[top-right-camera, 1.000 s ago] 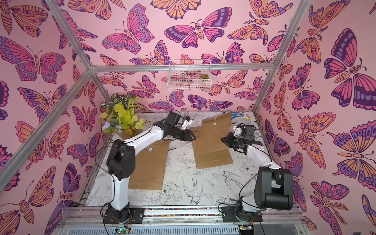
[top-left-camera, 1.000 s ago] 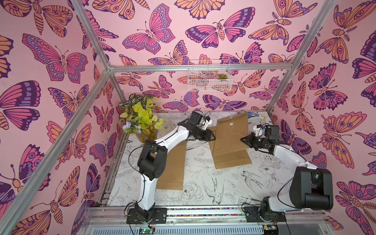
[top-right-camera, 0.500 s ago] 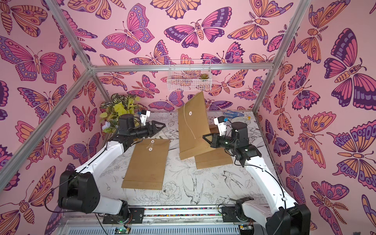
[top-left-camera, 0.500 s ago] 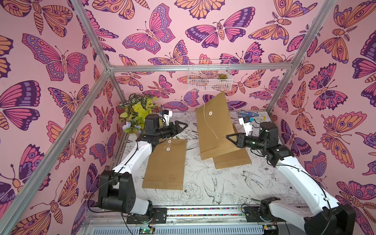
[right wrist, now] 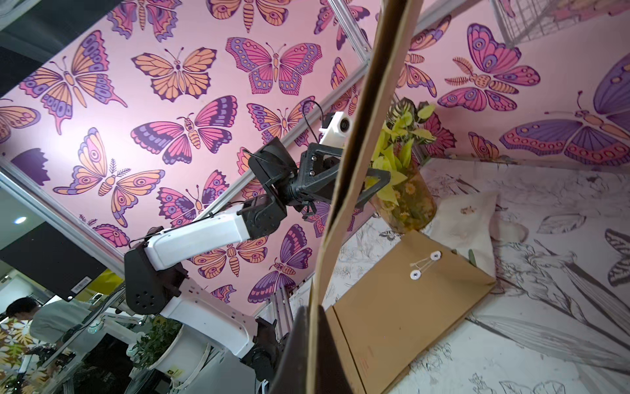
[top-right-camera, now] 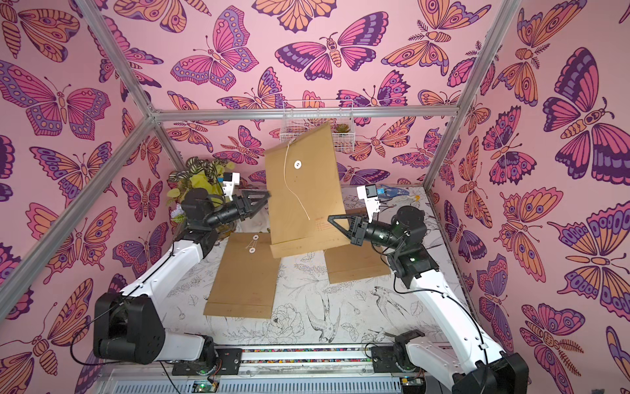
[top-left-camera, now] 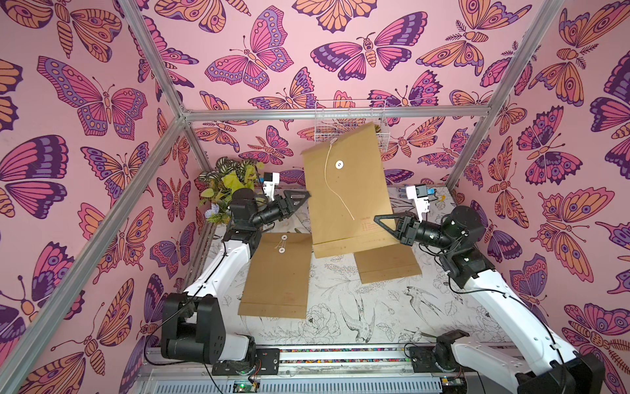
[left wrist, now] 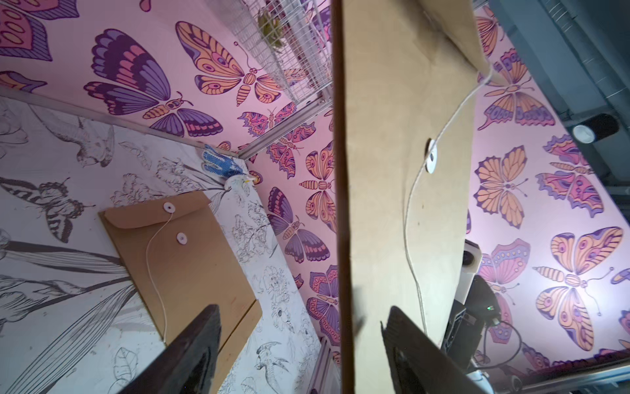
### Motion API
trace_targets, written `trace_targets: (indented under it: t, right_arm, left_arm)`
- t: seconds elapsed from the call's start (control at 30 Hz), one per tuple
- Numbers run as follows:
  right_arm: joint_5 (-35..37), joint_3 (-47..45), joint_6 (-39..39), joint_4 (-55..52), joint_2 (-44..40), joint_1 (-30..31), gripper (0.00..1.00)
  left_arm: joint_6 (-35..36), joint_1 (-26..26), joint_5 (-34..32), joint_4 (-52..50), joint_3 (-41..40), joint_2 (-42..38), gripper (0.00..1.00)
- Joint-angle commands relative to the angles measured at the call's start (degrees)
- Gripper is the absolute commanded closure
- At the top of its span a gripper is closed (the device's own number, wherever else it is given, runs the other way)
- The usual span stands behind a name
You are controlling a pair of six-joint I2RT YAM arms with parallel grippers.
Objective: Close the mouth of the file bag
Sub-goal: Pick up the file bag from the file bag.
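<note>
While held upright mid-air, the presumably light, bendable brown paper file bag (top-left-camera: pixel 347 204) is pinched at four o'clock by the right gripper (top-left-camera: pixel 381 221). The left gripper (top-left-camera: pixel 301 199) is spread wide at nine o'clock; the flap (left wrist: pixel 460 37) should be taken.

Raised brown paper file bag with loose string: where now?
In both top views the raised brown paper file bag stands mid-air over the table's middle, the right gripper shut on its lower side edge, the open left gripper straddling the opposite edge.
</note>
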Motion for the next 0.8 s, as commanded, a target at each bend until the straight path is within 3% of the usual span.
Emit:
trace_targets:
  t: [0.0,0.17,0.27,0.33,0.43,0.7,0.73,0.77]
  right_arm:
    - [-2.26,-0.16,3.01,7.48,0.95,0.52,1.0]
    - [-4.09,-1.92,4.48,10.75,0.88,0.77,1.0]
    - [-4.45,-2.93,3.53,9.89,0.45,0.79,1.0]
    - [-4.1,-3.45,2.32,8.53,0.09,0.73,1.0]
    - [-4.02,-4.02,1.68,7.9,0.09,0.7,1.0]
    - [-2.7,-3.75,0.22,5.08,1.77,0.66,1.0]
    - [-2.25,-3.49,-0.33,3.37,2.04,0.59,0.98]
    - [-1.4,-2.99,-1.33,0.56,2.16,0.54,0.86]
  left_arm:
    - [-8.27,0.25,3.38,12.52,3.3,1.87,0.28]
    - [-12.49,0.28,5.39,19.43,8.16,5.23,0.41]
    - [-16.36,0.23,6.44,23.43,11.01,8.18,0.58]
    - [-17.83,0.21,6.7,25.44,12.16,9.44,0.63]
    - [-17.86,0.11,6.89,25.88,12.36,9.69,0.65]
    - [-16.83,0.79,6.72,26.33,10.66,8.1,0.95]
    - [-16.47,0.95,6.8,26.24,10.55,7.98,0.98]
    - [-16.03,1.25,6.8,26.12,10.5,7.66,1.0]
